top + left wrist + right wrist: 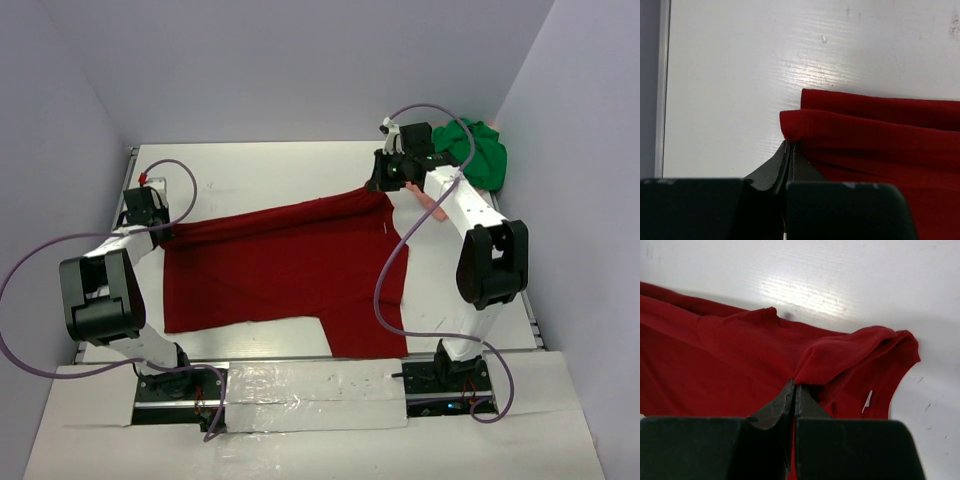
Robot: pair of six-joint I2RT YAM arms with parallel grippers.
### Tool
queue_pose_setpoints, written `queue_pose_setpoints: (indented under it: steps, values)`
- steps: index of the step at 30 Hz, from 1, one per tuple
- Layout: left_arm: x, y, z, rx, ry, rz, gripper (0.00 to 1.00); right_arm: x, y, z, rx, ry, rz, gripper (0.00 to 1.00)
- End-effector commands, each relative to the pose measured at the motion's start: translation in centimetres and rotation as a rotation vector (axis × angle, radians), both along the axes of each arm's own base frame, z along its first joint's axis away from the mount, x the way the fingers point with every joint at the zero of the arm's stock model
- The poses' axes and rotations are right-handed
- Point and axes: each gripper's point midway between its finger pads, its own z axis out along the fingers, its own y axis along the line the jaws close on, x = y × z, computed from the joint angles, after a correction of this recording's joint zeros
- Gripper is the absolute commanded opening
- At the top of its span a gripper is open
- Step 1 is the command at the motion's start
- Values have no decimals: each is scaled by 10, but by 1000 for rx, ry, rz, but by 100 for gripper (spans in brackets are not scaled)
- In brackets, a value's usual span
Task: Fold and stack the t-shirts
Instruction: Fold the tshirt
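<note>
My two arms from above: left arm (100,290) and right arm (490,262), white links between boxy black joint housings; a purple cable (379,300) loops off each; black bases (447,378); in my wrist views, matte dark tapered fingers (771,171).

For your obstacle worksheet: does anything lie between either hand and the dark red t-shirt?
Nothing visible does: the left hand and the right hand are each shut directly on the far edge of the dark red t-shirt.

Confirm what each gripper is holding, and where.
Both are shut on the red t-shirt: left gripper pinches the folded far edge at its left end, right gripper a bunched fold at the right end.
</note>
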Motion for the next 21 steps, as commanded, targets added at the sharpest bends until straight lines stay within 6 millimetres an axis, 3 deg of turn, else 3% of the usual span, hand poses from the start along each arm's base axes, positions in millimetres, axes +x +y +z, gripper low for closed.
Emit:
queue_pose_setpoints:
  steps: [1, 7, 8, 9, 11, 16, 21]
  values:
    - [6, 13, 2, 41, -31, 13, 0, -10, -2, 21, -5, -49, 13, 0]
    - [-9, -5, -16, -34, 47, -58, 3, -20, 0, 25, -4, -48, 39, 0]
    - [-11, -9, -18, -49, 59, -73, 12, -20, 0, 27, -6, -48, 42, 0]
    - [-15, -10, -20, -58, 73, -70, 28, -23, 0, 27, -10, -39, 51, 0]
    - [-25, -17, -20, -82, 93, -92, 39, -24, 1, 31, -11, -46, 68, 0]
    - [-41, -28, -1, -114, 85, -118, 39, -29, 0, 34, -21, -48, 72, 1]
    - [-58, -35, 15, -130, 75, -135, 37, -39, 0, 35, -30, -34, 126, 55]
